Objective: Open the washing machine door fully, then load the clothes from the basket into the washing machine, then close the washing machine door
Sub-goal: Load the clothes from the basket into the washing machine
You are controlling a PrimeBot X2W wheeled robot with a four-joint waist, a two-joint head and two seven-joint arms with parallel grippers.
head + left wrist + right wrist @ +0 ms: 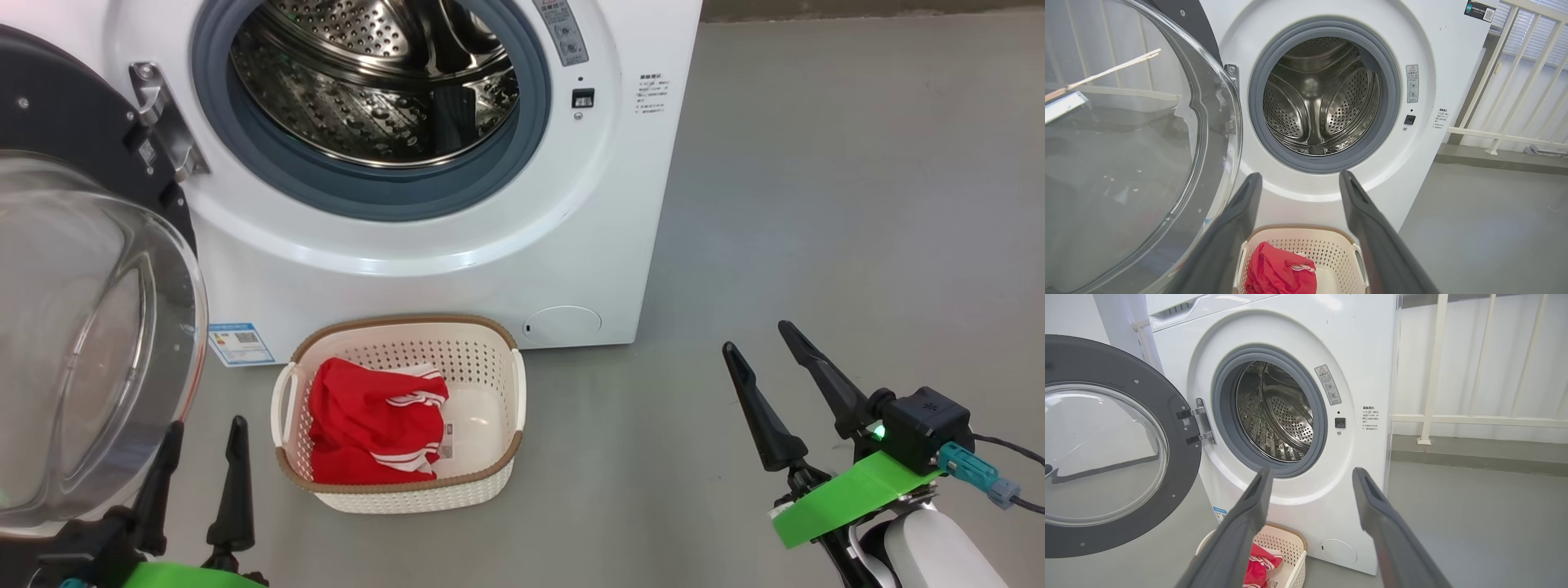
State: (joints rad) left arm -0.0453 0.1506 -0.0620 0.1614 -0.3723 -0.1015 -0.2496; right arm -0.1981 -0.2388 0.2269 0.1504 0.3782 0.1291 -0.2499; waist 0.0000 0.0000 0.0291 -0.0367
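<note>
The white washing machine stands with its steel drum bare. Its door is swung wide to the left, black rim and clear glass bowl facing me. On the floor in front sits the cream basket. It holds the red clothes with white stripes. My left gripper is open near the door's lower edge, left of the basket. My right gripper is open over the floor, right of the basket.
Grey floor spreads to the right of the machine. A white railing runs behind, to the right. A blue sticker and a round flap sit low on the machine's front.
</note>
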